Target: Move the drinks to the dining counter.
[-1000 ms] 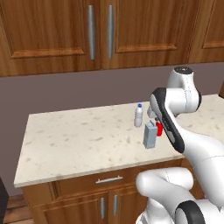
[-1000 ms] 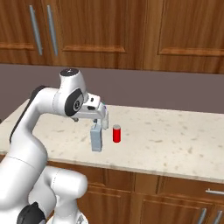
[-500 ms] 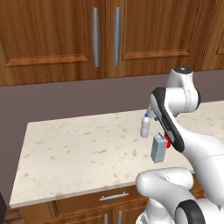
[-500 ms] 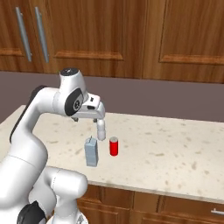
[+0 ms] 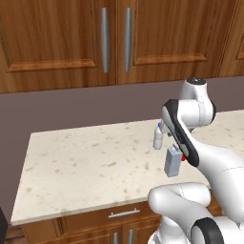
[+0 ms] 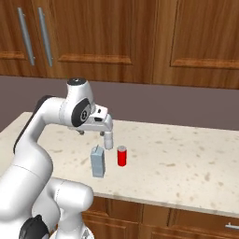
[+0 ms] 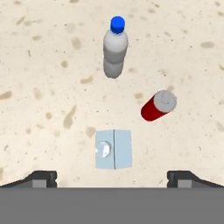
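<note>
Three drinks stand close together on a pale speckled stone counter [image 5: 86, 167] with wooden drawers below. They are a clear water bottle [image 7: 115, 50] with a blue cap, a short red can [image 7: 158, 105] and a pale blue-grey carton [image 7: 113, 149]. In the right base view the bottle [image 6: 108, 140] is farthest back, the can [image 6: 122, 156] is to its right, and the carton [image 6: 97, 162] is nearest the front edge. My gripper [image 7: 113, 179] hangs open above them, looking straight down, touching nothing. In the left base view my arm partly covers the bottle [image 5: 157, 138] and can. The dining counter is out of view.
Wooden wall cabinets [image 5: 114, 43] with long metal handles hang above a grey-brown backsplash behind the counter. A drawer front with a handle [image 5: 124, 214] sits under the counter's front edge. Bare stone [image 6: 186, 163] stretches to the right of the drinks.
The whole picture has shifted in both base views, so the camera has moved with the base. The drinks stand in the same arrangement, and the gripper stays open above them.
</note>
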Tool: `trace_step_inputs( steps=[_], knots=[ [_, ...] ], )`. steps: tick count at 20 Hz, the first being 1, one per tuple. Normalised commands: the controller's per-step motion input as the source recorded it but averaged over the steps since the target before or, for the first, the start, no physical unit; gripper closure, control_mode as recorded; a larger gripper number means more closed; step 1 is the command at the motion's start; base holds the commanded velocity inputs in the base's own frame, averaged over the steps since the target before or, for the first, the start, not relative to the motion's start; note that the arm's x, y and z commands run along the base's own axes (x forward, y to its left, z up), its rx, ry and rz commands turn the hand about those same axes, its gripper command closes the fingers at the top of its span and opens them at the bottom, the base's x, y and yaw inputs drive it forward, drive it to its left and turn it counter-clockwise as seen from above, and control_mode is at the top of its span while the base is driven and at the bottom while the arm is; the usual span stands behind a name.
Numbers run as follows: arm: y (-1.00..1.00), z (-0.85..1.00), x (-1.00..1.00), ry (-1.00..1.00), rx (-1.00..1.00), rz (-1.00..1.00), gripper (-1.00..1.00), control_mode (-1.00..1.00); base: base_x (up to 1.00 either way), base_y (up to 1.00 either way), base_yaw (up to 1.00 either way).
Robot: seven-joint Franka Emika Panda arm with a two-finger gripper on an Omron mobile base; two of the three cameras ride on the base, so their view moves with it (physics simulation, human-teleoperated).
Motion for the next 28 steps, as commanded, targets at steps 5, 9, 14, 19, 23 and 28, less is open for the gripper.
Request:
trace_step_inputs(
  steps=[5, 9, 14, 19, 23, 28],
  knots=[
    [0.00, -0.49, 0.00, 0.06, 0.00, 0.00, -1.00, -1.00, 0.00, 0.00, 0.00],
    [0.00, -0.32, 0.00, 0.04, 0.01, 0.00, -1.00, -1.00, 0.00, 0.00, 0.00],
    [0.00, -0.20, 0.00, 0.01, 0.00, 0.00, -1.00, -1.00, 0.00, 0.00, 0.00],
    [0.00, -0.13, 0.00, 0.02, 0.02, 0.00, -1.00, -1.00, 0.00, 0.00, 0.00],
    [0.00, -0.11, 0.00, 0.01, 0.01, 0.00, -1.00, -1.00, 0.00, 0.00, 0.00],
    [0.00, -0.11, 0.00, 0.02, 0.03, 0.00, -1.00, -1.00, 0.00, 0.00, 0.00]
  ],
)
